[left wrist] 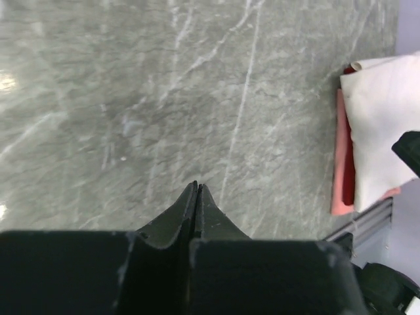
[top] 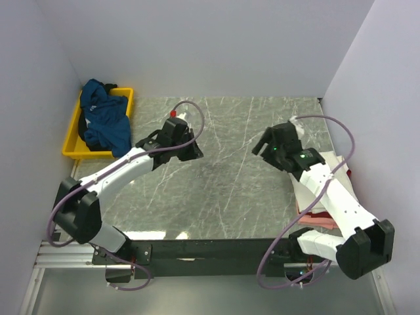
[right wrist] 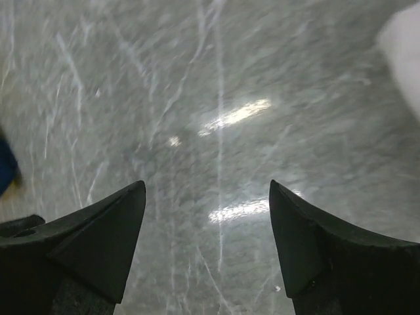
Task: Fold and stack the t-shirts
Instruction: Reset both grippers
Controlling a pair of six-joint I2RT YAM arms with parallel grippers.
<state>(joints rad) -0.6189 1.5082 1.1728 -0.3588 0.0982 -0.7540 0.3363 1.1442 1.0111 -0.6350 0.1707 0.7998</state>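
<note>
The left gripper is closed, its two dark fingers pressed flat against each other with nothing caught between them. It hangs over bare table a little left of centre. The right gripper stands wide, fingertips well apart and empty, over the marbled grey-green surface right of centre; the two grippers face each other across the middle of the table without touching. At the right edge of the table, partly under the right arm, lies a folded stack. The cream-white shirt is on top, a strip of the red shirt shows just below its left edge, and the pale pink shirt sticks out beyond that as the lowest layer. At the far left, well apart from both grippers, the teal-blue shirt sits crumpled and unfolded in the yellow tray, spilling over its rim on the near right side.
</note>
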